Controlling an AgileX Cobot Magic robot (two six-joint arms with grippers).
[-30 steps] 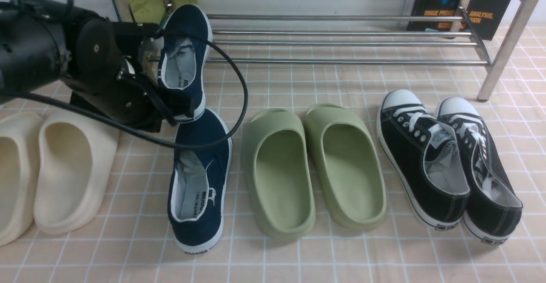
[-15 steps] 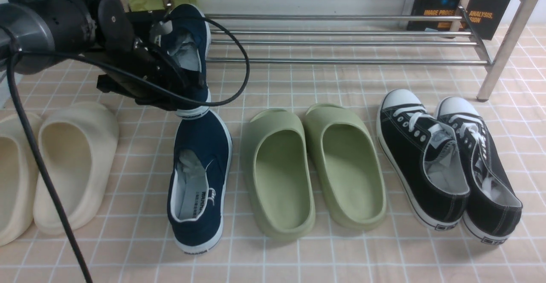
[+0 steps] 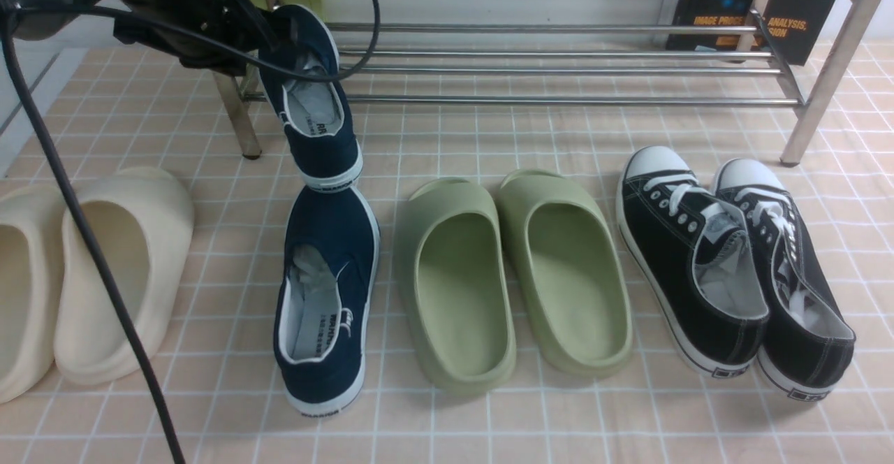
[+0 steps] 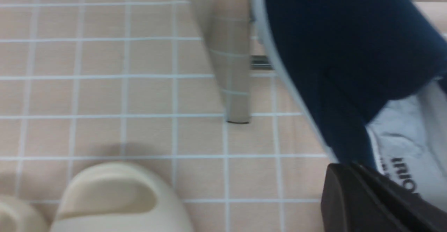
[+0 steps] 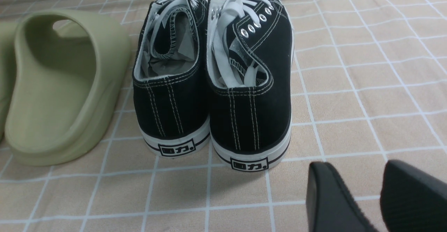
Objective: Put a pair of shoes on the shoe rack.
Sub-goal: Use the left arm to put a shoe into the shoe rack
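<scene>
Shoe [image 3: 318, 128]: navy, tilted, toe by shoe rack [image 3: 559, 99] | left pincer [image 3: 265, 41]: shut beside it

Shiny, smooth metal tubing is shown by the shoe rack [image 3: 559, 29]. Matt navy canvas, edged in smooth white rubber, is seen on the raised shoe [image 3: 325, 151] and the floor shoe [image 3: 335, 226]. The green slides [image 3: 447, 198] and cream slides [image 3: 133, 186] are moulded in smooth matt foam; the black sneakers [image 3: 726, 338] are sewn of canvas.

WARRIOR on the navy shoe [image 3: 323, 153] heel, 回力 on black sneakers [image 5: 171, 109], ANALYSIS on book [image 3: 712, 3].
</scene>
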